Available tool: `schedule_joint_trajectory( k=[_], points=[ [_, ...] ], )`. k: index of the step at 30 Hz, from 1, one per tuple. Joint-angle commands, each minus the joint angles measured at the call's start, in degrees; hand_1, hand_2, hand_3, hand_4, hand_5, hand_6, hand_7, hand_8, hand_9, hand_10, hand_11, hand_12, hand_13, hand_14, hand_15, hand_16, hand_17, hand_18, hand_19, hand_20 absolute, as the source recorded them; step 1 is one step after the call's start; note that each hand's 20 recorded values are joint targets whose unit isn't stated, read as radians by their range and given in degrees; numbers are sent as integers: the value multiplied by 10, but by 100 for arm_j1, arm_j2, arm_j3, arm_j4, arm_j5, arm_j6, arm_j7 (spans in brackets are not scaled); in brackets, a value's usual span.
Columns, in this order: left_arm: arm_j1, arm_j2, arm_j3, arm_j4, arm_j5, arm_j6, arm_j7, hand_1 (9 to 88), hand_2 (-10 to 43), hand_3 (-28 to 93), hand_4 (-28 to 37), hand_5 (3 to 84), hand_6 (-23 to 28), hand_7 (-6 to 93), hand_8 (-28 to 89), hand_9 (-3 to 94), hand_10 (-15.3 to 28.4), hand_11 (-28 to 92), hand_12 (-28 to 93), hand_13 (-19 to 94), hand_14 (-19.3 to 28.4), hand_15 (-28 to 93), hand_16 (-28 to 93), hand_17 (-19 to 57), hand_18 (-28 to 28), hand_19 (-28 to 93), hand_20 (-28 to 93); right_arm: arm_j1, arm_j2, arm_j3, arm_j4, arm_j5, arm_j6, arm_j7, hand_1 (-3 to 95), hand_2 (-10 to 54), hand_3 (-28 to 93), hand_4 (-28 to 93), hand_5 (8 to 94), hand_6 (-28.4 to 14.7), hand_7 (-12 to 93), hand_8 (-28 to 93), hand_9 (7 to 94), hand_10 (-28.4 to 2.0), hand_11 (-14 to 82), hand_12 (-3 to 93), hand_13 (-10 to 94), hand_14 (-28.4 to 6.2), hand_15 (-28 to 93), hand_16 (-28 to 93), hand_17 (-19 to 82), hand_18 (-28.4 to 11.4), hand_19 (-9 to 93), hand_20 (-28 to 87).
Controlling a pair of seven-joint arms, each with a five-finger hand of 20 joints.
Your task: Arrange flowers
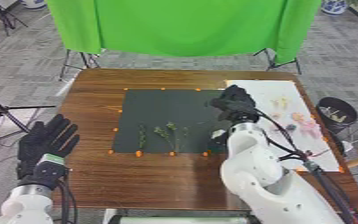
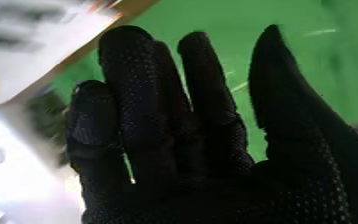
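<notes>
A brown wooden table [image 1: 149, 180] stood under everything, a dark mat [image 1: 153, 107] at its middle and a white sheet [image 1: 260, 89] on its right side. The right hand [image 1: 235, 103] was over the mat's right part, near the sheet, fingers long and spread wide, with nothing seen in its grasp. The left hand [image 1: 47, 142] was off the table's left edge, also flat and wide.

The arranging looked begun but well short of finished. Some greenery lay on the mat, while the blooms had yet to join it. Those left were the pink flowers [image 1: 307, 125], soft and clustered on the sheet, and the smaller pale yellow flowers [image 1: 282, 103] farther up it. The green sprigs [image 1: 171, 134] were thin and small-leaved, side by side near the mat's near edge, the middle one branching. Smallest were the orange markers [image 1: 140, 153] along that edge.
</notes>
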Motion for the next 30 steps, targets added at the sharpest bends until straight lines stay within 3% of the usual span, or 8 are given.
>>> schedule_joint_trajectory(
  k=[1,3,5,7,12,19,28,30],
  points=[
    [149,-57,-129,-29,-67,0,71,283,174,724,-283,460,98,204,-114,390,154,240,96,276,165,429,-103,-67,149,419,67,-58,539,659,286,22,-748,321,322,-75,729,-200,559,-108,184,-95,576,-215,124,145,670,-169,564,224,382,-271,926,221],
    [227,-69,-116,-78,-136,58,131,283,174,724,-283,460,98,204,-114,390,154,240,96,276,165,429,-103,-67,150,419,67,-27,539,646,461,-35,-893,302,322,-85,718,-201,548,-116,157,-88,564,-219,119,144,664,-171,569,217,379,-274,928,221],
    [253,-138,-38,-166,-386,383,227,283,174,725,-283,463,98,206,-113,392,155,242,97,279,165,433,-102,-67,151,422,68,-4,452,652,718,-45,-1083,221,317,-93,703,-199,543,-121,139,-82,555,-224,117,144,660,-173,575,210,377,-277,928,223],
    [134,-149,58,-119,-512,302,264,284,174,727,-283,468,100,209,-113,399,156,247,99,283,166,440,-101,-66,153,426,70,180,480,571,931,199,-1178,219,309,-95,699,-204,534,-129,126,-81,545,-232,114,145,658,-173,579,208,377,-278,929,223],
    [-78,-116,197,-89,-299,300,158,285,175,730,-283,471,102,212,-114,402,157,254,99,284,166,450,-105,-66,154,430,71,435,408,452,1489,58,-1295,214,295,-95,698,-222,525,-134,116,-79,536,-232,116,145,652,-171,587,201,377,-278,931,223],
    [-342,-93,445,-19,-402,247,155,287,176,731,-283,473,103,214,-116,404,158,258,98,285,168,453,-110,-66,155,431,71,606,242,400,1882,224,-1433,151,271,-95,672,-261,506,-146,101,-76,520,-236,116,147,638,-174,595,192,372,-279,932,231],
    [-481,-145,487,37,-356,224,13,288,176,730,-283,474,102,217,-116,405,160,257,96,285,168,454,-111,-62,152,428,67,448,124,-49,2180,90,-968,-159,441,-95,771,-275,596,-72,305,-112,656,-172,233,181,695,-123,612,223,391,-247,925,259],
    [-545,-170,484,90,-237,169,-161,287,177,730,-283,474,102,216,-117,405,160,257,96,285,168,453,-112,-61,150,428,66,333,77,7,2148,214,-1015,-111,489,-95,752,-279,603,-64,341,11,685,-161,242,206,708,-114,601,259,398,-243,922,268]
  ],
)
